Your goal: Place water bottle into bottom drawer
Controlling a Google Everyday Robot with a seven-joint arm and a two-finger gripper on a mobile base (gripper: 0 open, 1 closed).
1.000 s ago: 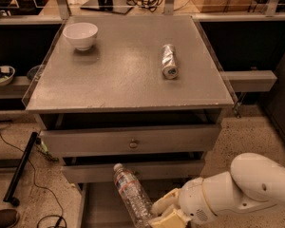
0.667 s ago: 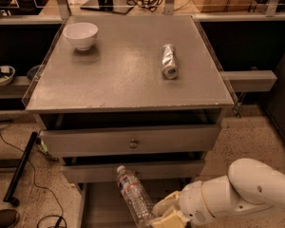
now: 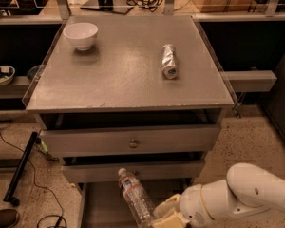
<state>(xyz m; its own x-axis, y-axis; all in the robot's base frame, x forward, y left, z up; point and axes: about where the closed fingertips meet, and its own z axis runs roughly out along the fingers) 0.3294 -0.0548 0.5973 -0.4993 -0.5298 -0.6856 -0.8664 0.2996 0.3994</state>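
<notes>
Over open bottom drawer (image 3: 102, 205), at lower frame edge: my gripper (image 3: 159, 217), fingers clamped on base of water bottle (image 3: 134, 196); bottle tilted, cap up-left

Tabletop (image 3: 123, 87): white bowl (image 3: 80, 34) upright at rear left; silver can (image 3: 169, 61) on its side right of centre, well apart from the bowl. Below, knobbed drawer (image 3: 95, 141). Left shelf: dish (image 3: 1, 74), contents unclear. Floor at left: black bar (image 3: 20, 167), thin cable (image 3: 35, 184), possibly a shoe (image 3: 4, 217).
</notes>
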